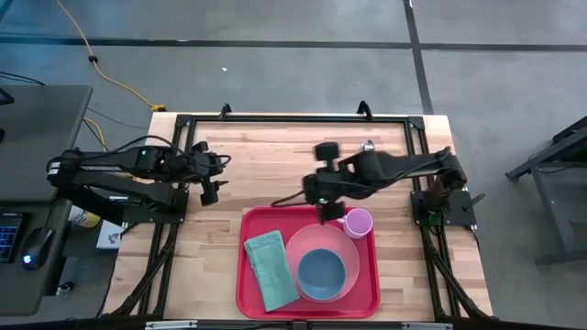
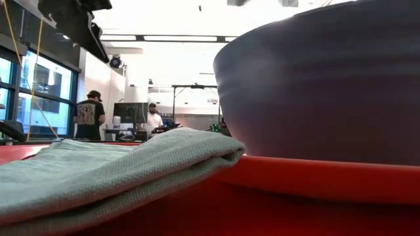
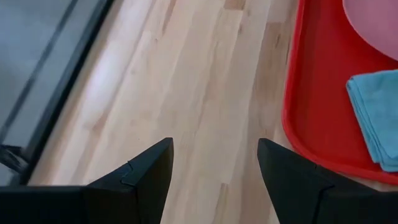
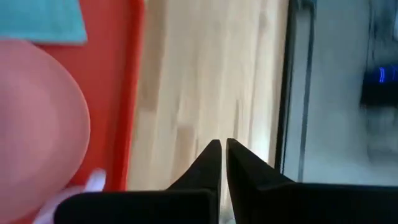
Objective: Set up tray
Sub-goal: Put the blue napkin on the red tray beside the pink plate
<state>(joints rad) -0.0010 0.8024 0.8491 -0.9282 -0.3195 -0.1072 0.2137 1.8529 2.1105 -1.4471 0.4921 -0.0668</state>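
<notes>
The tray (image 1: 249,295), at the table's near edge, is largely covered by cloth (image 1: 271,268), plate (image 1: 299,247) and bowl (image 1: 322,274); the right gripper (image 1: 328,218), pressed together, is seen over its far rim, the left gripper (image 1: 210,188) spread, well apart.

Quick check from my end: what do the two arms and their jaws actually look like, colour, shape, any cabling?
Both arms are matte black, built of jointed segments. The left arm has thin black cables looped along it. The left gripper and right gripper each end in two dark wedge-shaped jaws tapering to points. Small pale marks visible.
</notes>
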